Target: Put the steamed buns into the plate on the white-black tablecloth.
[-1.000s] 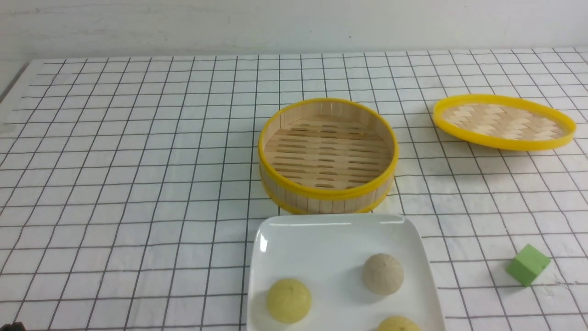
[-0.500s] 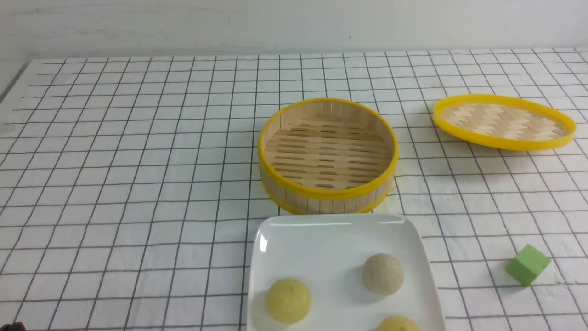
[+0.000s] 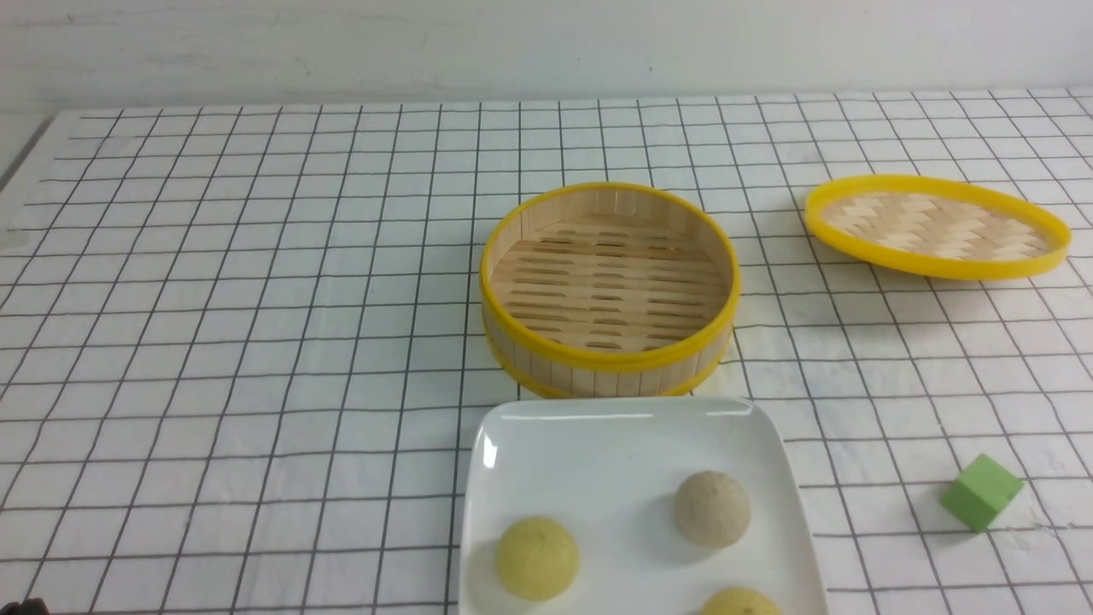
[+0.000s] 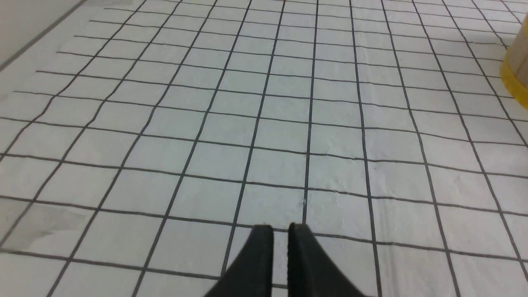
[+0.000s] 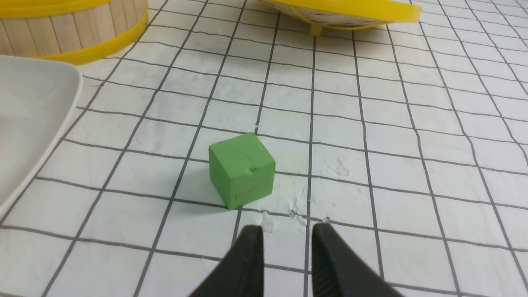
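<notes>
Buns (image 3: 711, 509) look done: three sit on the plate (image 3: 598, 436) near the front, steamer (image 3: 608, 290) empty. Left hand (image 4: 280, 231) nearly closed, right hand (image 5: 284, 235) slightly open, both holding nothing. Next move's probably just parking.

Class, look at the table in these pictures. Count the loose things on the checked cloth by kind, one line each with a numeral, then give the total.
Steamed buns: 3, two pale yellow and one beige-grey, all on the plate
Plate: 1
Bamboo steamer basket: 1
Woven lid: 1
Green cube: 1
Total: 7
</notes>
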Tool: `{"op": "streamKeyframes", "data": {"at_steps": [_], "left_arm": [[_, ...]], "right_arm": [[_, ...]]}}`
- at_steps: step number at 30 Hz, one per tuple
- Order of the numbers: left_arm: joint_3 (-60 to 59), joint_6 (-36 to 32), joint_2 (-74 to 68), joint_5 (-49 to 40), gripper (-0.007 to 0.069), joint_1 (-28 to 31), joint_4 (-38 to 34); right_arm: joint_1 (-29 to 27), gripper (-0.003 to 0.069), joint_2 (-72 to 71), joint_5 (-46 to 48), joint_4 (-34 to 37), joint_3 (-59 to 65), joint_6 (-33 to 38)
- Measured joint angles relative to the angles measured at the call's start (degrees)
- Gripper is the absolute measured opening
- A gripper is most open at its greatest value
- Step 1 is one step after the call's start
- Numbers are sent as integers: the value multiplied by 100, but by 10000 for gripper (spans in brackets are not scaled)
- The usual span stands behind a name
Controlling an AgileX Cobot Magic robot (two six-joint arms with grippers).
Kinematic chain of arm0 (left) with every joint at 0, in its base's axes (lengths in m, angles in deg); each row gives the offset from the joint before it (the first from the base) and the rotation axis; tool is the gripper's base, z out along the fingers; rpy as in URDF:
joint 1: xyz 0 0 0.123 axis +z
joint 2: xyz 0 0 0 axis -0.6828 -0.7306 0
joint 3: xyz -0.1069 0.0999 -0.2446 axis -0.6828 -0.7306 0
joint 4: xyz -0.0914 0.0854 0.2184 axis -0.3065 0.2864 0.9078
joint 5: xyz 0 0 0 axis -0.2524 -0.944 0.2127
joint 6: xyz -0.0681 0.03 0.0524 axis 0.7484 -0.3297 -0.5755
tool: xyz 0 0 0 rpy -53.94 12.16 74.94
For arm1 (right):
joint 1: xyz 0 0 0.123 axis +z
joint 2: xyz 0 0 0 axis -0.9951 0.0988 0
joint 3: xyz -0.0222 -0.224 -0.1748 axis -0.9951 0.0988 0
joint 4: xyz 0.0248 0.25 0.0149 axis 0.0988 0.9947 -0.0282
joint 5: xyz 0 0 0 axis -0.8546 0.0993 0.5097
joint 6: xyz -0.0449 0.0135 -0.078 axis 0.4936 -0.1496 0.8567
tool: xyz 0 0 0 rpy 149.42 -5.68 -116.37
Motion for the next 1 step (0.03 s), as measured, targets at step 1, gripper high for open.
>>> {"op": "streamKeyframes", "data": {"at_steps": [1], "left_arm": [[0,0,0,0,90,0,0]], "right_arm": [[0,200,0,0,0,0,0]]}}
